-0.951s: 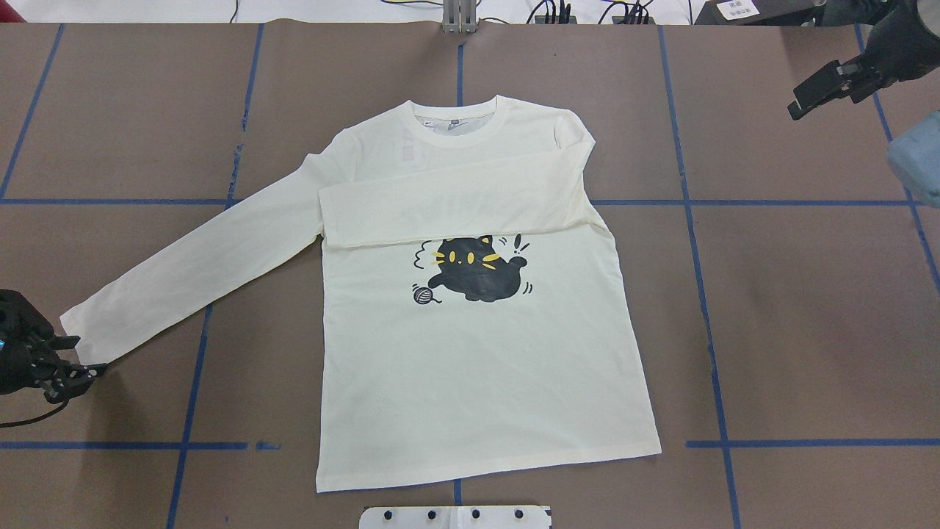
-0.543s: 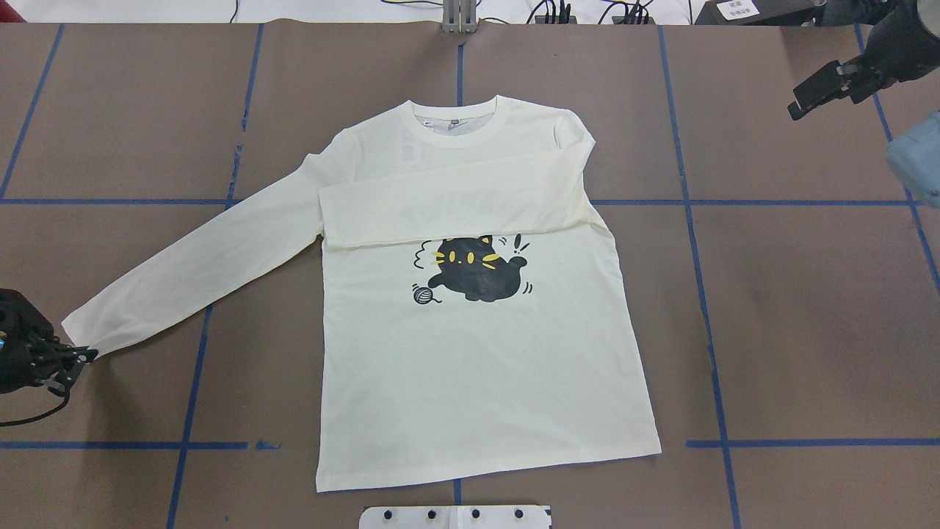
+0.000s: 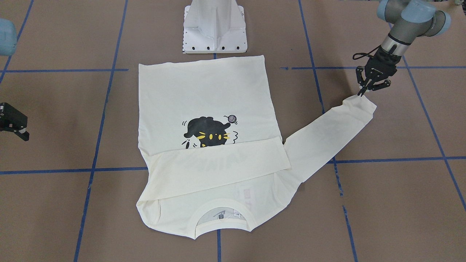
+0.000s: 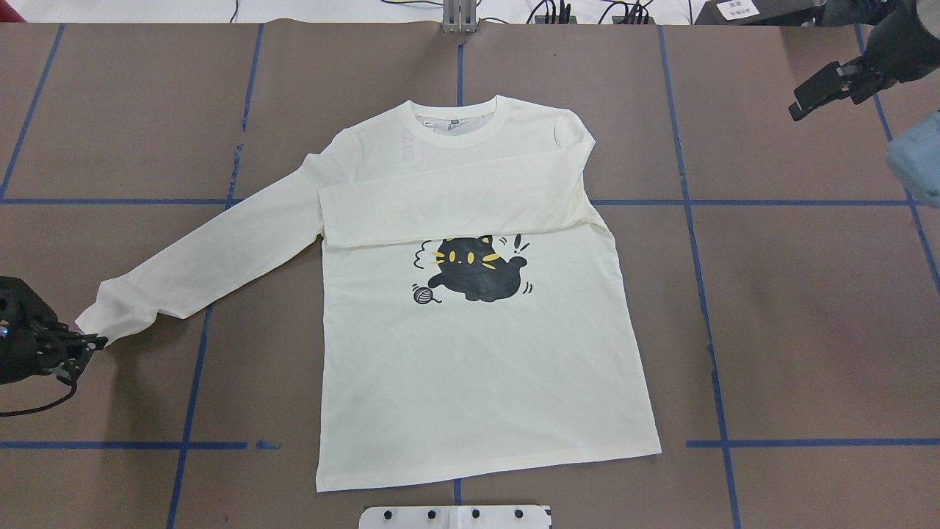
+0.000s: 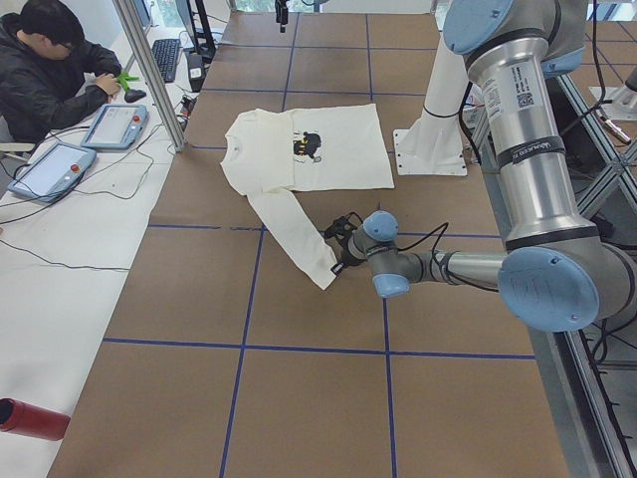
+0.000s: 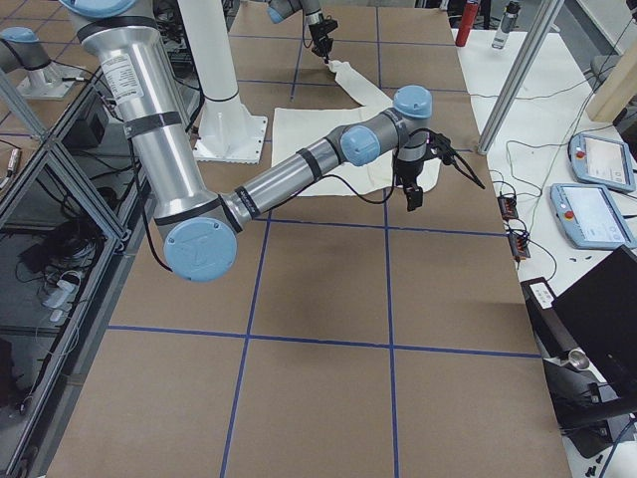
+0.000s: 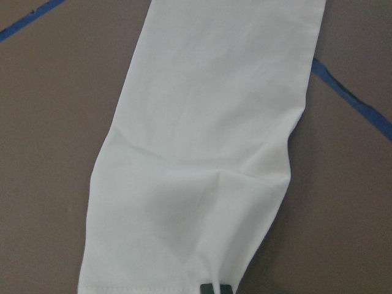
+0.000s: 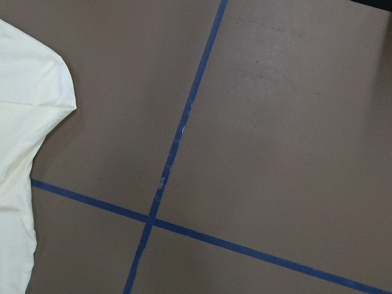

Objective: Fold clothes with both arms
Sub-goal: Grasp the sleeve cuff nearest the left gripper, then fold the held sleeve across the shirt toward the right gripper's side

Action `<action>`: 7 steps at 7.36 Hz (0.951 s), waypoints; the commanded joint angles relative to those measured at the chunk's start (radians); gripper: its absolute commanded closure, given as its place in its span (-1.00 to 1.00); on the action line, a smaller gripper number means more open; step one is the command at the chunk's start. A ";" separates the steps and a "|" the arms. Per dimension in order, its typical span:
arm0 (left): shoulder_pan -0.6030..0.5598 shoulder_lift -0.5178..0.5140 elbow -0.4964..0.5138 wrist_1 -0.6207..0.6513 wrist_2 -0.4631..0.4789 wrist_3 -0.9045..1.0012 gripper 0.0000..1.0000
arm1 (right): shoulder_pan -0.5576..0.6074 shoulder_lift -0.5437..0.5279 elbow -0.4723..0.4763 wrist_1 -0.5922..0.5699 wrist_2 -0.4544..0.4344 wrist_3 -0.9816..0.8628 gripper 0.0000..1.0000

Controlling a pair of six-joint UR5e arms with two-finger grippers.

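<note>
The cream long-sleeved shirt (image 4: 477, 367) lies flat, print side up, with the black cat (image 4: 474, 275) showing. One sleeve (image 4: 455, 206) is folded across the chest. The other sleeve (image 4: 220, 257) stretches out toward my left gripper (image 4: 99, 340), which is shut on its cuff (image 3: 364, 103); the cuff end is bunched and slightly raised. In the left wrist view the sleeve runs down the middle, with a black fingertip (image 7: 214, 288) at its hem. My right gripper (image 4: 797, 109) hangs beyond the shirt at the far right, off the cloth; it is open.
The white pedestal base (image 3: 214, 29) stands just behind the shirt's hem. Blue tape lines (image 4: 808, 443) cross the brown table cover. A person (image 5: 50, 70) sits at a side table with tablets (image 5: 114, 124). Cables lie along the far table edge (image 4: 587, 11).
My left gripper has closed on the cuff and drawn it up and toward the shirt, so the sleeve end now bunches. The right arm has hardly moved.
</note>
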 commanded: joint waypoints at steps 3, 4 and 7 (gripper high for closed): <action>-0.187 -0.441 -0.018 0.462 -0.009 0.005 1.00 | 0.056 -0.019 -0.043 -0.011 0.008 -0.130 -1.00; -0.194 -0.582 -0.018 0.630 -0.009 -0.005 1.00 | 0.084 -0.020 -0.086 -0.008 0.028 -0.188 -1.00; -0.181 -0.980 0.049 1.006 -0.006 -0.179 1.00 | 0.110 -0.022 -0.111 -0.007 0.031 -0.230 -1.00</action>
